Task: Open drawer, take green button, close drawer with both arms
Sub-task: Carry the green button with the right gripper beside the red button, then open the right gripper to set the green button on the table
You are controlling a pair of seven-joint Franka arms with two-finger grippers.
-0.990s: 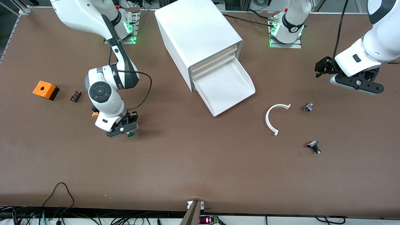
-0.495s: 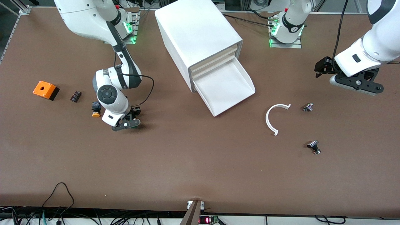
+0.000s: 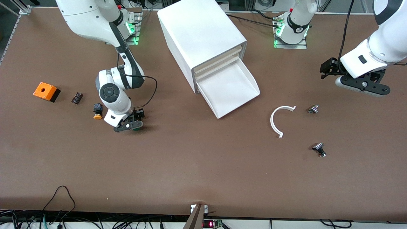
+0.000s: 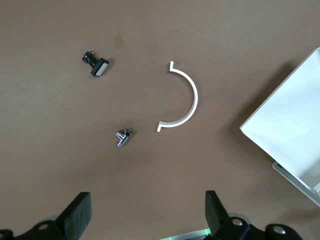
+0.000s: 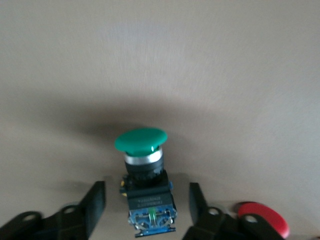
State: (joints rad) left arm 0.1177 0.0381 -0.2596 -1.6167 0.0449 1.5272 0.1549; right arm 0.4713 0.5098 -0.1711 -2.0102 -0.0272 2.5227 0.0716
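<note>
- Black-capped small part (image 3: 319,149): nearest the front-camera edge, toward the left arm's end of the bench.
- White curved strip (image 3: 277,121): lies flat, farther in. Small silver part (image 3: 313,109) just beside it.
- Right gripper (image 3: 128,124): low over the bench toward the right arm's end, released. Its 2 fingers (image 5: 96,202) flank the button (image 5: 141,141) with a gap on each side.
- Button: on the bench surface, green cap pointing away from the wrist.
- Orange-capped button (image 3: 97,112): close beside the right gripper.
- Small dark block (image 3: 76,97) and orange box (image 3: 46,91): nearer the right arm's end edge.
- Drawer (image 3: 251,83): pulled out, mid-bench, tray bare. It is the lowest drawer of the cabinet (image 3: 200,31), which stands by the bases' edge.
- Left gripper (image 3: 329,67): waits aloft near the left arm's end edge, fingers (image 4: 79,216) spread wide.
</note>
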